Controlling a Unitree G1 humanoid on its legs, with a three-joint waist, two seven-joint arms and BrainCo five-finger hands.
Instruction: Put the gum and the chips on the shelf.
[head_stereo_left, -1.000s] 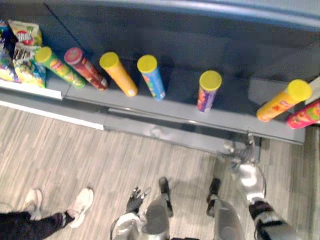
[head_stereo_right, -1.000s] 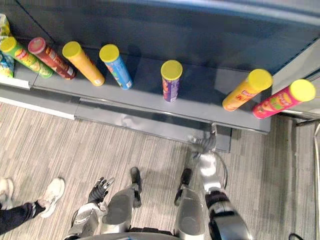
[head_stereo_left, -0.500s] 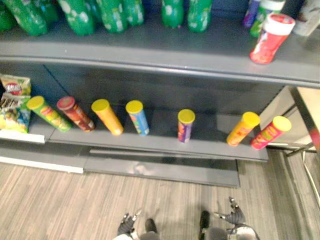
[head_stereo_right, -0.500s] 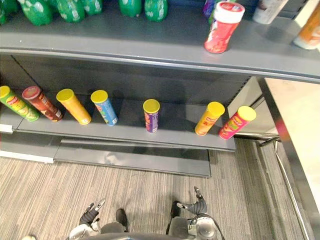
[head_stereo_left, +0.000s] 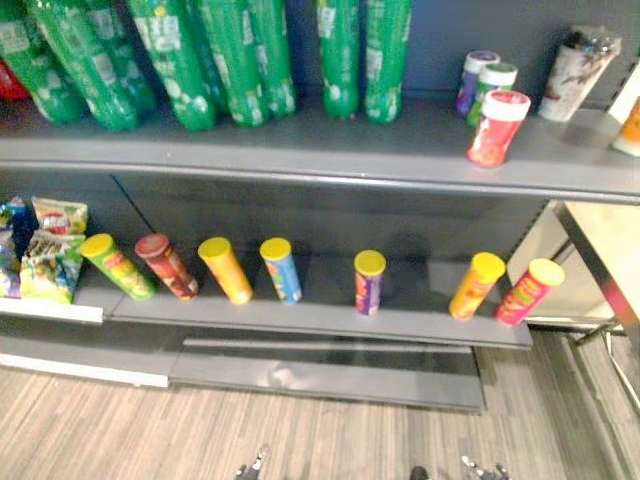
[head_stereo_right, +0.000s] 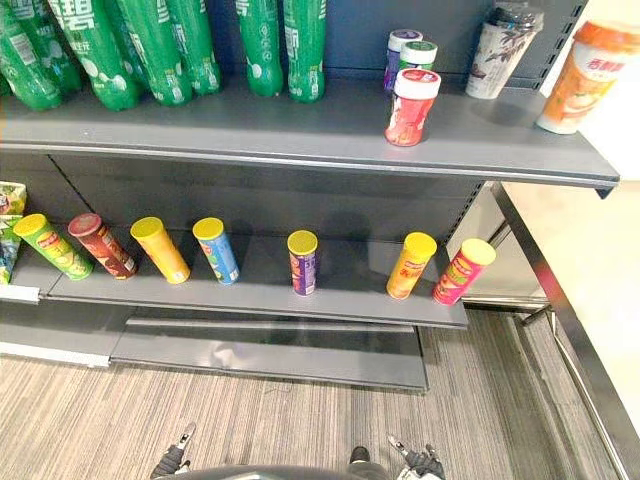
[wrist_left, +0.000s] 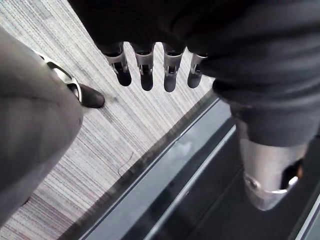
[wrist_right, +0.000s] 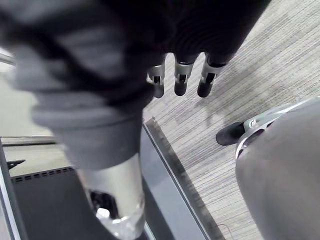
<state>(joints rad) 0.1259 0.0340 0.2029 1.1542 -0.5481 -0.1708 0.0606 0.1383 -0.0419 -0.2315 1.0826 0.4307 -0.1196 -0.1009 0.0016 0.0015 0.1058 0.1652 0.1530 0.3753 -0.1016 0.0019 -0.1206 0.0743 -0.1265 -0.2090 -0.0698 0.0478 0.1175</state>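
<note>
Grey store shelving rises over a striped grey floor (head_stereo_right: 300, 420). On the upper shelf (head_stereo_right: 250, 125), a red gum canister (head_stereo_right: 412, 107) stands upright near the front edge, just ahead of two smaller canisters (head_stereo_right: 410, 55). Green bottles (head_stereo_right: 150, 50) stand to the left and cups (head_stereo_right: 497, 50) to the right. On the lower shelf (head_stereo_right: 350, 272), seven chip cans (head_stereo_right: 302, 262) stand spaced in a row, with snack bags (head_stereo_left: 50, 260) at the far left. Low by the floor, the left hand (wrist_left: 170, 75) and right hand (wrist_right: 181, 80) hang with fingers straight, slightly apart and empty.
</note>
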